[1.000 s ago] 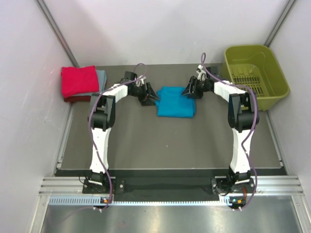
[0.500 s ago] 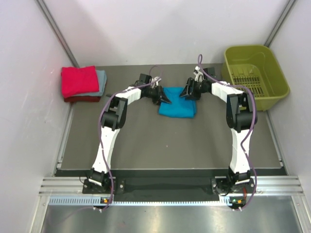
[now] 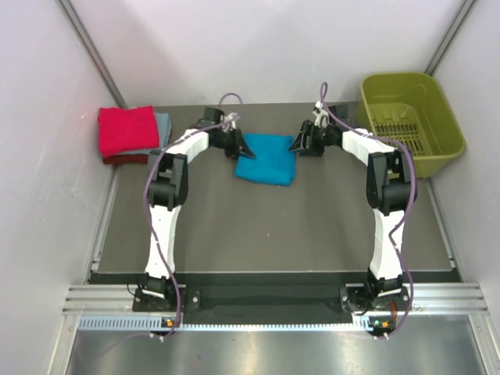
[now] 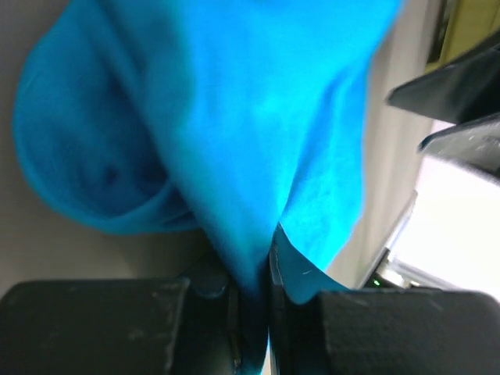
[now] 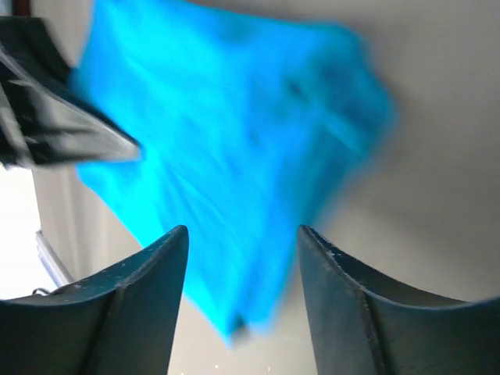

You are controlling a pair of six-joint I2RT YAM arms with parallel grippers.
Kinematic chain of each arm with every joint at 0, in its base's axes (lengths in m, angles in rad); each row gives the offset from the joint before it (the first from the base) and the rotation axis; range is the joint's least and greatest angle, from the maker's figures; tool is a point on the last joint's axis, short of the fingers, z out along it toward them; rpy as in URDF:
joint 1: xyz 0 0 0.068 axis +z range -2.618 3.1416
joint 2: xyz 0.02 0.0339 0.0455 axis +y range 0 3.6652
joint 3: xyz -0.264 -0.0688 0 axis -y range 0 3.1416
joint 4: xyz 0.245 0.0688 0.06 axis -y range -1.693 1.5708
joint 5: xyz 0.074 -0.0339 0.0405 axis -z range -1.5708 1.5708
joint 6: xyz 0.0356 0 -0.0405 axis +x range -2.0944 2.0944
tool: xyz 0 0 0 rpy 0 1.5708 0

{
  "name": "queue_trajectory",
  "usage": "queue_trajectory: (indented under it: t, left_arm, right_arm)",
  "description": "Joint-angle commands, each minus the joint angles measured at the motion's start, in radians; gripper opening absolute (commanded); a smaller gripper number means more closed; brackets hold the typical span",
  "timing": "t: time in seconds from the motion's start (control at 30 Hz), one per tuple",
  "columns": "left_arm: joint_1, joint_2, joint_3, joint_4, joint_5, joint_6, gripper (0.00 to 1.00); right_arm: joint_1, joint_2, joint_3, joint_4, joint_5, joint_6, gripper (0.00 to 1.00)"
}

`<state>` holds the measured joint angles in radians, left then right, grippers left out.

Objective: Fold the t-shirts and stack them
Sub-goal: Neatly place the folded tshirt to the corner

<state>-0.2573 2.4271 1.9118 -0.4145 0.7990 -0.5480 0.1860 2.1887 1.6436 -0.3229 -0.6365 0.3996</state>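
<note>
Dragged leftward since a second ago: the folded teal shirt (image 3: 266,160), now lying slightly skewed on the table (image 3: 234,226), far middle.
Its left edge is pinched between the fingers of the left gripper (image 4: 254,301). The right gripper (image 3: 300,144) is held with jaws spread just beside the shirt's far right corner, gripping nothing. A red shirt (image 3: 125,129) is stacked on a grey-blue shirt (image 3: 162,125) at far left.

Bright even light, blurry wrist views
</note>
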Motion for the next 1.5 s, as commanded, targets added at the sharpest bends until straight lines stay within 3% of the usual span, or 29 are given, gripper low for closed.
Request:
queue_trajectory:
  t: [0.0,0.17,0.37,0.73,1.17,1.47]
  left_arm:
    - [0.087,-0.186,0.012,-0.115,-0.07,0.167,0.0]
    - [0.122,-0.299,0.015,-0.219,-0.139,0.301,0.0]
    - [0.171,-0.408,0.042,-0.316,-0.251,0.473,0.0]
    - [0.351,-0.571,0.082,-0.383,-0.368,0.583,0.0]
    - [0.504,-0.606,0.135,-0.383,-0.422,0.629,0.0]
    - [0.535,-0.534,0.171,-0.38,-0.489,0.671,0.0]
  right_arm:
    - [-0.036,-0.133,0.047,0.028,0.032,-0.031,0.59]
    - [-0.052,-0.145,0.047,-0.005,0.089,-0.09,0.73]
    - [-0.048,-0.159,0.027,-0.005,0.095,-0.081,0.75]
    - [-0.065,-0.23,-0.07,-0.015,0.092,-0.093,0.75]
    - [-0.069,-0.219,-0.096,0.019,0.046,-0.039,0.75]
    - [-0.068,-0.231,-0.116,0.035,0.046,-0.031,0.75]
